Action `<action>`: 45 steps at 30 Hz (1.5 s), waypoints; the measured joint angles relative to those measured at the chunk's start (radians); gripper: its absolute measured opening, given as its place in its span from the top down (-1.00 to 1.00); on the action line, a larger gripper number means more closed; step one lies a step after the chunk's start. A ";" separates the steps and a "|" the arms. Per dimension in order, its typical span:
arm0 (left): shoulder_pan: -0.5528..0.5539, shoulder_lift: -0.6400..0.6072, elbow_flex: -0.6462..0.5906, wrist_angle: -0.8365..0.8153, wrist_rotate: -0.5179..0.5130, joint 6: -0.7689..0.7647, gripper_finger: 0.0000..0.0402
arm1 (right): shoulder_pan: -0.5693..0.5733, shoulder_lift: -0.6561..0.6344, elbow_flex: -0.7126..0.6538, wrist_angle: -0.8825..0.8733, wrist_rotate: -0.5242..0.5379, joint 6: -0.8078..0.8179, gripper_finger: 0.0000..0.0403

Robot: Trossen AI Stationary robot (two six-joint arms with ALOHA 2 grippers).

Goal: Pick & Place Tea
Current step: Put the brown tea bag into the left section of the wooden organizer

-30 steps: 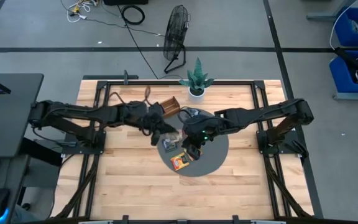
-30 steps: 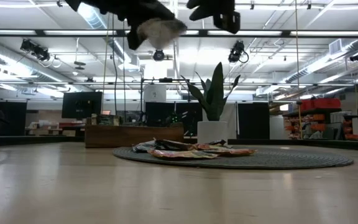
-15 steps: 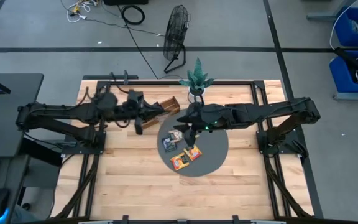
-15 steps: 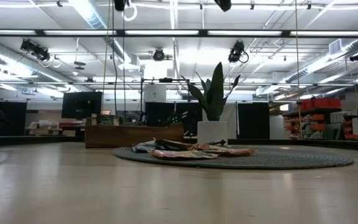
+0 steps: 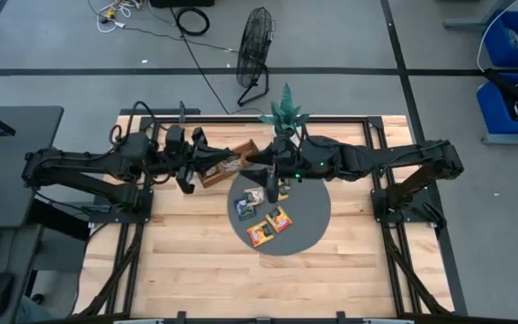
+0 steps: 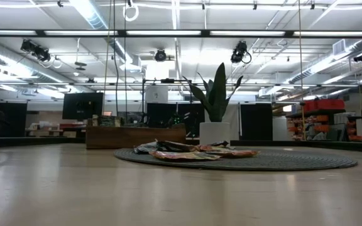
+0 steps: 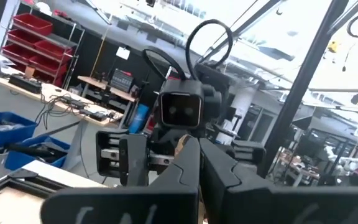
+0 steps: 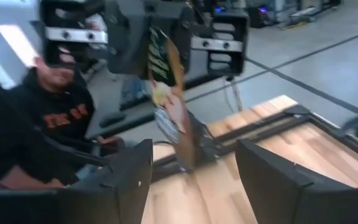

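Several tea sachets lie flat on a dark round mat; the low view shows them as a flat heap. A brown wooden tray sits at the mat's far left. High above the tray, my left gripper points toward the table's right, shut on a pale sachet. Facing it at close range, my right gripper is part open, and its fingers stand apart with the sachet's lower end between them. Neither gripper appears in the low view. My left gripper pinches the pale sachet between its two fingers, a sliver showing at the fingertips. The fingers come about level from the table's left. The sachet stands on edge and is lifted clear, high above the tray.
A potted plant stands at the table's far edge, just behind the two grippers. A fan stands on the floor beyond. A person in a black hoodie sits past the table's left side. Bare wood lies near the front.
Both grippers have risen from well above the mat and out of the low view, tipping up from pointing down to about level. My left gripper has drawn back toward the table's left and far edge with the pale sachet; my right gripper has followed toward the tray.
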 joint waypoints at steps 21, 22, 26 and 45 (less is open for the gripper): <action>0.001 0.011 0.000 -0.001 -0.087 0.036 0.99 | -0.014 0.003 0.000 0.070 -0.102 -0.001 0.79; 0.001 0.011 0.000 0.000 -0.087 0.036 0.99 | -0.014 0.003 0.000 0.071 -0.103 -0.001 0.86; 0.001 0.016 0.000 0.002 -0.087 0.036 0.99 | -0.014 0.003 0.000 0.069 -0.108 -0.002 0.97; 0.001 -0.045 0.000 -0.170 -0.071 0.075 0.35 | -0.014 -0.012 -0.001 -0.069 -0.191 0.023 1.00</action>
